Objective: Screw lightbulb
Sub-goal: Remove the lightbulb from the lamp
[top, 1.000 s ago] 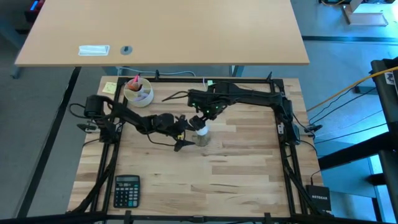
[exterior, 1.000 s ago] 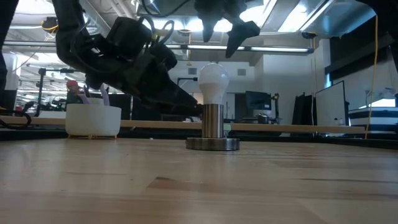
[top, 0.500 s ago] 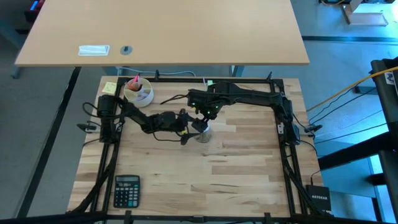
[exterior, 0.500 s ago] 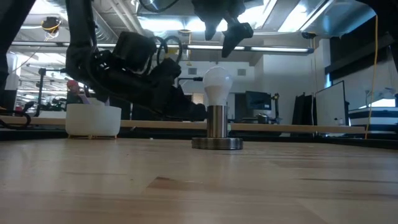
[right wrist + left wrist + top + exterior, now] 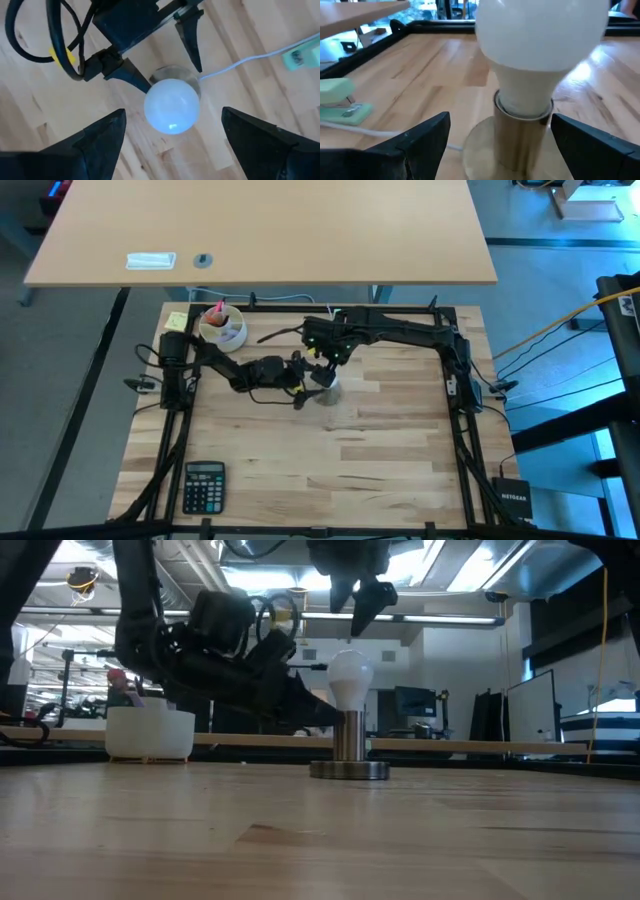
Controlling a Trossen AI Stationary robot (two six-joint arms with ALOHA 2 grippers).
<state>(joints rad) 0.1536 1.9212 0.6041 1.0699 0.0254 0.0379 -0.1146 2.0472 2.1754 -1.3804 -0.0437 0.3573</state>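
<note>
The white lightbulb (image 5: pixel 348 678) stands upright with its neck in the top of the grey metal socket tube (image 5: pixel 522 137). The socket's round base (image 5: pixel 348 770) rests on the wooden table. The bulb's screw base is hidden in the tube. My left gripper (image 5: pixel 501 119) is open and lies low and level. It comes from the table's left, and its fingers stand on either side of the socket tube, apart from it. My right gripper (image 5: pixel 173 114) is open and points down above the bulb (image 5: pixel 171 106), clear of it. Both grippers show in the high view, left (image 5: pixel 308 383) and right (image 5: pixel 325 363).
A thin white cord (image 5: pixel 235 62) runs from the socket to a pale green plug block (image 5: pixel 340 102) at the table's far side. A white bowl (image 5: pixel 222 328) with small items stands at the far left. A calculator (image 5: pixel 204 485) lies at the near left.
My left gripper has moved toward the table's right, closer to the socket, so that its open fingers now flank the tube. My right gripper has stayed at the same height above the bulb and turned about its axis. The bulb stays upright in the socket.
</note>
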